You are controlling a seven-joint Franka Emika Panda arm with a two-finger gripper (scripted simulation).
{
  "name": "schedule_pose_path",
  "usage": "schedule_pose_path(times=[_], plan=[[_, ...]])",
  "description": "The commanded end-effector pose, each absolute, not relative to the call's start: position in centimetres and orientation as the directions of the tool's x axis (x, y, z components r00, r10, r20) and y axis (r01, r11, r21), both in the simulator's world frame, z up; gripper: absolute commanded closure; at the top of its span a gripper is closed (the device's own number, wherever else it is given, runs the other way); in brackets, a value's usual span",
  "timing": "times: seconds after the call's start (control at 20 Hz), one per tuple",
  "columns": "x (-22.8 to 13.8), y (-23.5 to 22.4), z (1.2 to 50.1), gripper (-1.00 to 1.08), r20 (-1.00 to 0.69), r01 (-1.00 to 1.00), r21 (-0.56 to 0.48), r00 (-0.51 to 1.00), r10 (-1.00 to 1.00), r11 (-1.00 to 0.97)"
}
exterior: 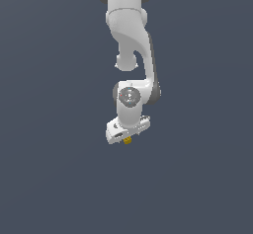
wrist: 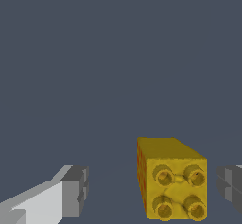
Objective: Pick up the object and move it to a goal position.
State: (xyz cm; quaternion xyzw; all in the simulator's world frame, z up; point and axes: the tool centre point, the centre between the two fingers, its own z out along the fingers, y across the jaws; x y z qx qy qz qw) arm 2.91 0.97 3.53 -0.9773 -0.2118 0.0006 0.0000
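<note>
The object [wrist: 172,183] is a small mustard-yellow block with round studs on the face turned to the wrist camera. It lies between the two fingers of my gripper [wrist: 152,190], which is open. A grey fingertip [wrist: 75,192] stands well off one side of the block. The other fingertip [wrist: 230,186] is closer to it, still with a small gap. In the exterior view the object [exterior: 128,140] peeks out just under the white gripper [exterior: 126,135], low on the arm. The hand hides most of the block there.
The white arm [exterior: 131,45] comes down from the top of the exterior view. Everything around it is a plain dark grey-blue surface [exterior: 49,178], with no other objects or edges visible.
</note>
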Motion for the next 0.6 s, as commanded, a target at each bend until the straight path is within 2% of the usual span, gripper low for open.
schedule_pose_path(times=[0.0,0.2,0.25,0.55], plan=[[2.94,0.98,2.58,-0.92,0.000,0.415,0.000,0.910,0.415,-0.910],[3.05,0.97,2.20,-0.92,0.000,0.415,0.000,0.910,0.415,-0.910],[3.05,0.97,2.20,1.08,0.000,0.415,0.000,0.910,0.415,-0.910],[3.05,0.97,2.20,1.08,0.000,0.415,0.000,0.910,0.415,-0.910]])
